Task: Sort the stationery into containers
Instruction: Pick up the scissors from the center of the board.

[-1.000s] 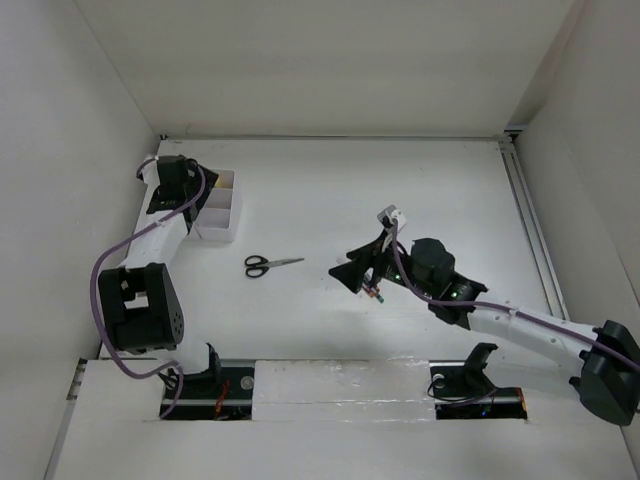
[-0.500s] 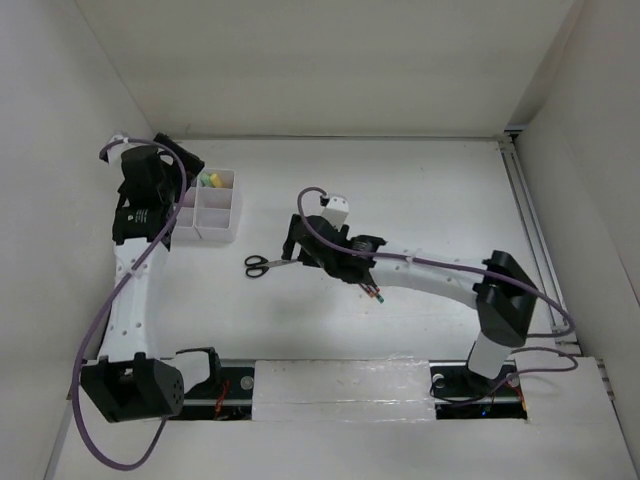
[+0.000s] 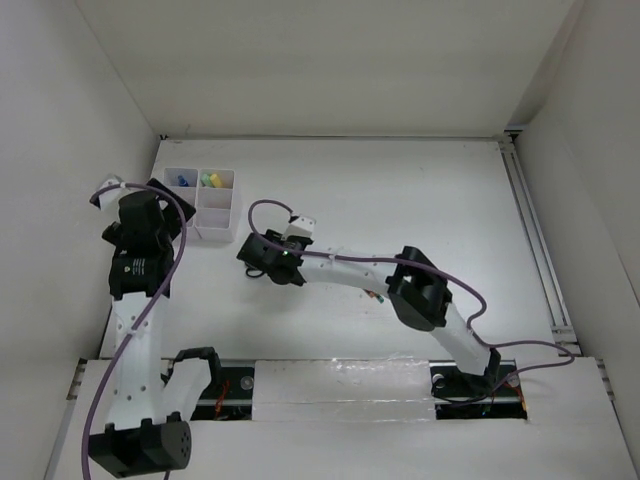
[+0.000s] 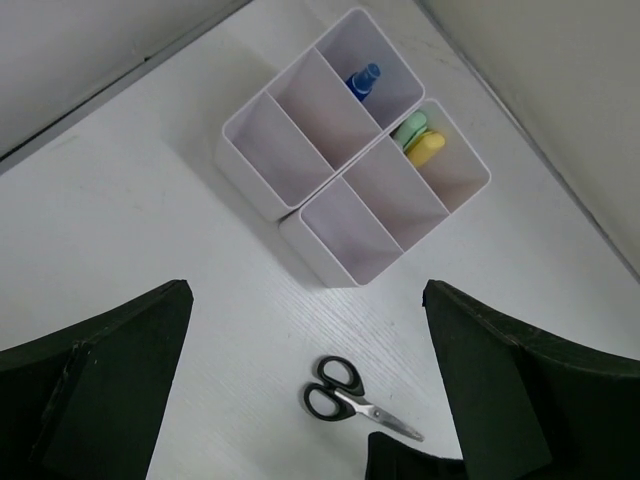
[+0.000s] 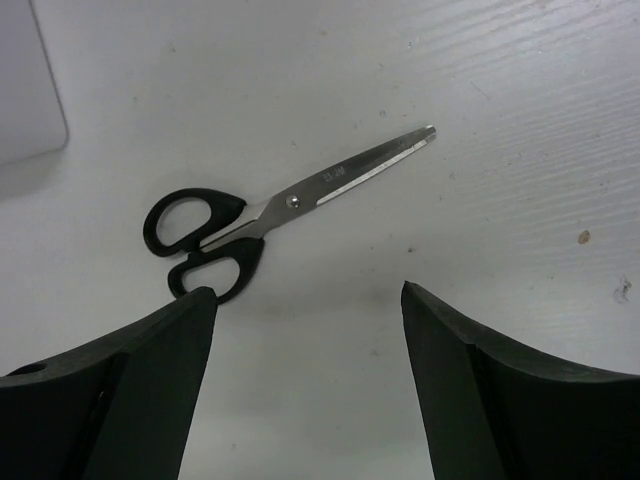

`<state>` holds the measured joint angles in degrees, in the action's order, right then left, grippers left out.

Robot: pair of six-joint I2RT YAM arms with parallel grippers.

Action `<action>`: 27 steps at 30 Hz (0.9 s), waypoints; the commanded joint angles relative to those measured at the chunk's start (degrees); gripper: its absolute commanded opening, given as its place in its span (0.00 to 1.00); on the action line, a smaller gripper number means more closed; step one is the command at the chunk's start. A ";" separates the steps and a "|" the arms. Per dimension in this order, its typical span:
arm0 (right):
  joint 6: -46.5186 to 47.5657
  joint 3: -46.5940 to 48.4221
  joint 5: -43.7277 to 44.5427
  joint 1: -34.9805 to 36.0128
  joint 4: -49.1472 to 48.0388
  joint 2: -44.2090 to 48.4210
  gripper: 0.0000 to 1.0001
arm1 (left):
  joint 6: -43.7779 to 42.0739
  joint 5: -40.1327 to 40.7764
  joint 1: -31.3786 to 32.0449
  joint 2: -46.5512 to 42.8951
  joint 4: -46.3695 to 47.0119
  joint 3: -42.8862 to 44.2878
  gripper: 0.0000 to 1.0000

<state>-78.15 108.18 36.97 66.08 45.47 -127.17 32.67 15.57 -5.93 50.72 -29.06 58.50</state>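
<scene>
Overhead, the right arm [image 3: 345, 268] reaches far across the bench [image 3: 420, 190], and the right jaws hang just in front of the white organizer box [image 3: 218, 236]. They hide the scissors in this view. The left arm [image 3: 135, 280] stands beside the box, clear of it.

From the left wrist, the left jaws are spread wide with nothing between them. The box holds a blue-capped bottle [image 4: 362, 78] in one far compartment. Green [image 4: 408, 127] and yellow [image 4: 426, 149] highlighters share the compartment next to it, and the other four look bare. The black-handled scissors [image 4: 355, 400] lie flat on the bench, near the box but not touching it.

From the right wrist, the right jaws are apart and empty. The scissors lie just past their tips, blades closed, handles to the left. One fingertip [image 5: 190, 310] sits beside the lower handle loop.

The step in hand looks like picking up the scissors. I judge it goes best if the jaws move forward to straddle the pivot, drop almost to the bench, and close across the narrow width. A grip on one loop would probably let the scissors swing.
</scene>
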 commanded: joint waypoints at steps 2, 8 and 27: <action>-2.36 8.35 -0.67 0.71 6.02 -4.39 0.79 | 0.21 2.80 -0.48 -4.83 1.20 -0.49 1.00; -0.87 11.97 -1.29 1.24 3.76 -8.18 0.78 | -0.32 0.78 -0.48 -4.84 1.20 -0.49 1.00; 1.60 22.34 -1.20 1.24 12.88 -17.41 0.72 | -0.85 -1.33 -0.48 -7.48 1.72 -0.49 1.00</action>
<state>-76.73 128.86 34.83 66.83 53.54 -143.50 32.58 14.76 -6.13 44.42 -28.97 58.48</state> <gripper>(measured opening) 0.720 0.997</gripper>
